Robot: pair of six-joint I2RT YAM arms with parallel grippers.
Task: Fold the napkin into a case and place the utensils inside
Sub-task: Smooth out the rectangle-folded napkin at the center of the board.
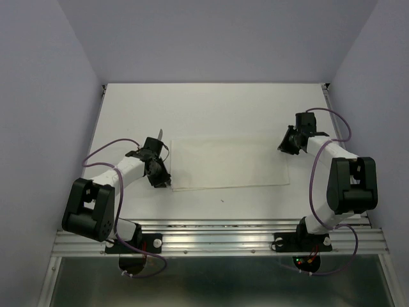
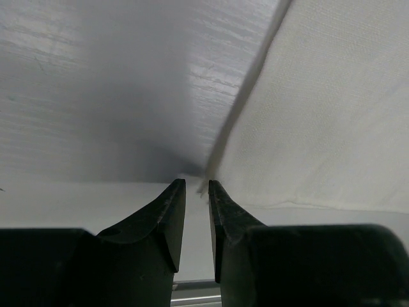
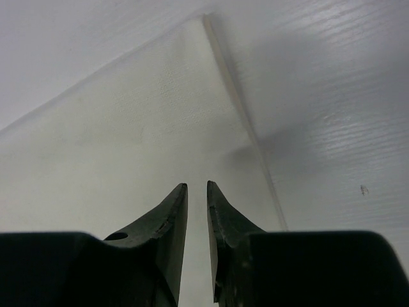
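Napkin: a thin, soft white rectangular sheet (image 1: 230, 165) lies flat and unfolded. It is almost the same white as the surface under it. Its weave looks fine and matt in both wrist views (image 2: 319, 115) (image 3: 128, 147).
Napkin edges: they are straight and slightly see-through. A narrow shadow runs along the edge in the left wrist view.
Tabletop: the white board (image 1: 211, 109) under the napkin is faintly ridged, with a grain-like texture.
Left gripper: the black two-finger tool (image 1: 164, 181) is at the napkin's near-left corner. Its tapered, wedge-shaped fingers (image 2: 166, 211) stand narrowly parted. The corner sits right at the mouth of the gap (image 2: 197, 185). Whether it is touched cannot be told.
Right gripper: the black two-finger tool (image 1: 285, 146) is at the napkin's far-right corner. Its tips are over the sheet just inside its right edge (image 3: 197, 185). A slim gap shows between the fingers, and nothing is held.
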